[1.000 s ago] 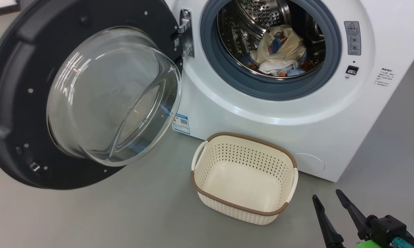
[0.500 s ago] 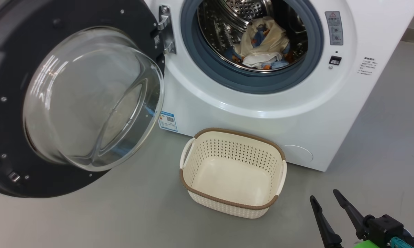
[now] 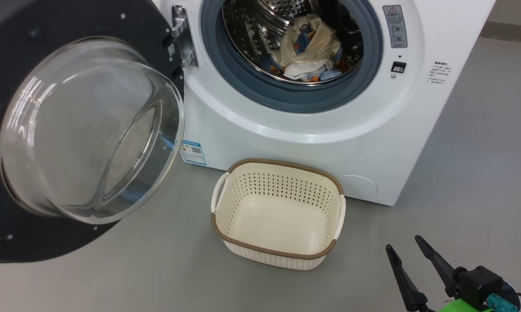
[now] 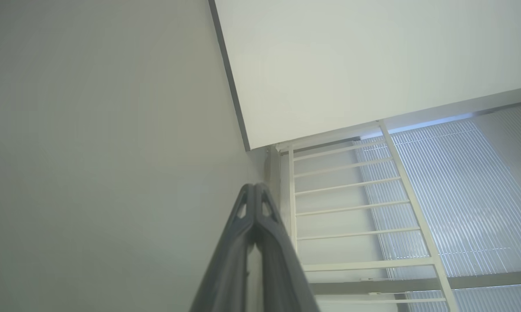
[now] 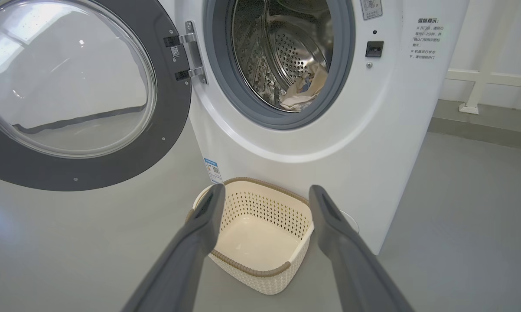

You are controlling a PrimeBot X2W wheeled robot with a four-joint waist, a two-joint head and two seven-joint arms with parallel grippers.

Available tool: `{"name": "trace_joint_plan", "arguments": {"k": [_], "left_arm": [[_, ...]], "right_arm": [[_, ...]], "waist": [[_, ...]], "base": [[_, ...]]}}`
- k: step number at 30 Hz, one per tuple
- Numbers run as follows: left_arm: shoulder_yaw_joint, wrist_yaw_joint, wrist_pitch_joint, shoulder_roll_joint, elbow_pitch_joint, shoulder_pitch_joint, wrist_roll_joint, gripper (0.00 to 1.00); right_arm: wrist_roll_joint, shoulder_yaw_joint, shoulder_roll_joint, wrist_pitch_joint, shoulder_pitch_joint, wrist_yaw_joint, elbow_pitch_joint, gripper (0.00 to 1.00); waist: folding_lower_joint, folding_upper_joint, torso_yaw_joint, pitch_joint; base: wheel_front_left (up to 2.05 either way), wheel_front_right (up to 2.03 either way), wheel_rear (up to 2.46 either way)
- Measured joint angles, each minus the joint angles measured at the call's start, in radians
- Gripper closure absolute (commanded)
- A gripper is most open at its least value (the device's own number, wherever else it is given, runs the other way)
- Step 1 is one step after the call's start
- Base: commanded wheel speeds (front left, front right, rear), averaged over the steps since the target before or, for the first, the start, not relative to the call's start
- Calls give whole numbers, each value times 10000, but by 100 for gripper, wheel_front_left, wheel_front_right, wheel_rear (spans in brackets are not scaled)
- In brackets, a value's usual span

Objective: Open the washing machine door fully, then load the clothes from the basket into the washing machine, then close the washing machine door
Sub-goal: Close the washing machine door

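The washing machine stands with its door swung wide to the left, the glass bowl facing me. The clothes, cream cloth over blue printed fabric, lie in the steel drum; they also show in the right wrist view. The basket sits on the floor before the machine with nothing in it. My right gripper is open and holds nothing, low at the right, a little way from the basket. My left gripper is shut on nothing and points about level at a pale wall.
Grey floor spreads around the machine and to its right. The open door juts out over the floor at the left. A white rail runs along the wall behind the machine. A white frame with ribbed panels shows past the left fingers.
The head camera has moved, so machine, door and basket slide left in the picture. They hold the same places relative to each other. The right gripper stays open.
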Motion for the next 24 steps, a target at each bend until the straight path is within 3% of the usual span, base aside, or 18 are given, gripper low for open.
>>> {"name": "trace_joint_plan", "arguments": {"k": [8,24], "left_arm": [[-362,94,995,-56,27,-655,-192,100],[-439,224,1868,-410,-54,-665,-642,100]], "right_arm": [[0,50,-33,0,-201,0,59,0],[69,102,-345,0,-373,0,82,0]], "waist": [[0,0,-177,104],[0,0,-660,340]], "base": [[0,0,0],[0,0,0]]}}
